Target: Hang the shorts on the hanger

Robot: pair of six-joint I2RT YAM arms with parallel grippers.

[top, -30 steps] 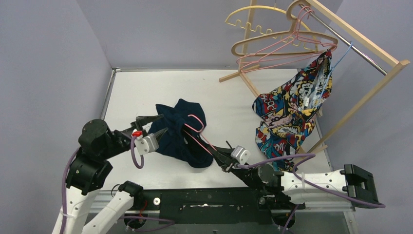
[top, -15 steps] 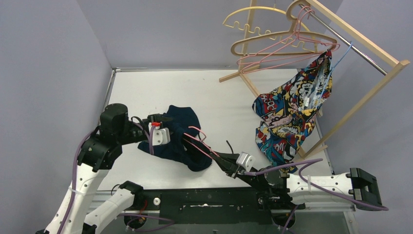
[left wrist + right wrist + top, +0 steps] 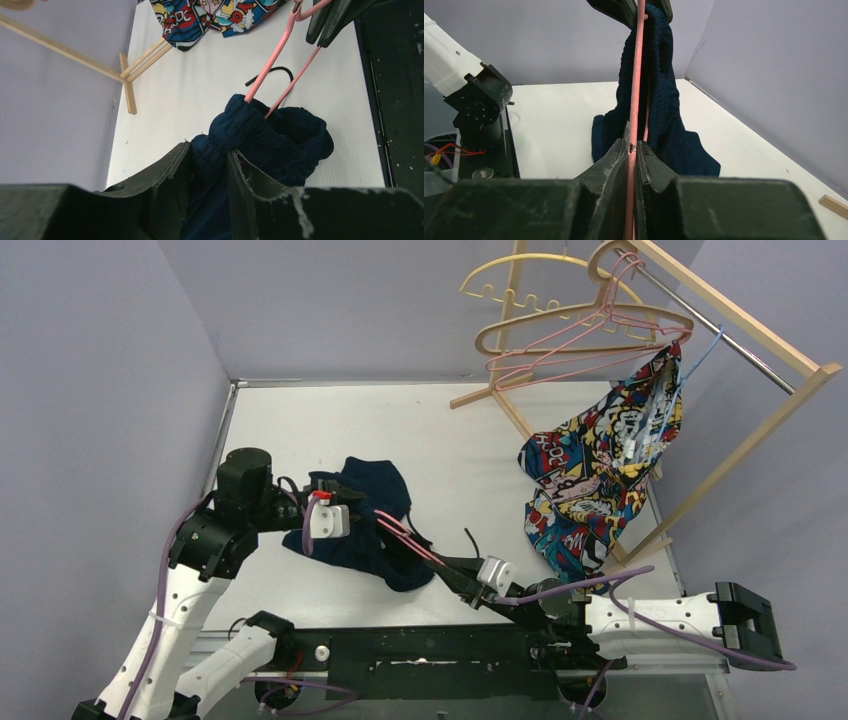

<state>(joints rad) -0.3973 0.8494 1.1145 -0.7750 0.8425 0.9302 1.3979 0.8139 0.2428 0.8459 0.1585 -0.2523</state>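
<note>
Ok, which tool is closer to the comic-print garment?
Right. The right tool, shut on the pink hanger, sits just left of the comic-print garment; the left tool is farther left, closing on the shorts.

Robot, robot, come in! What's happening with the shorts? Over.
Left end effector closing on shorts waistband. Right end effector shut on pink hanger. Hanger arm poked into shorts. Comic-print garment hangs apart, not in way.
</note>
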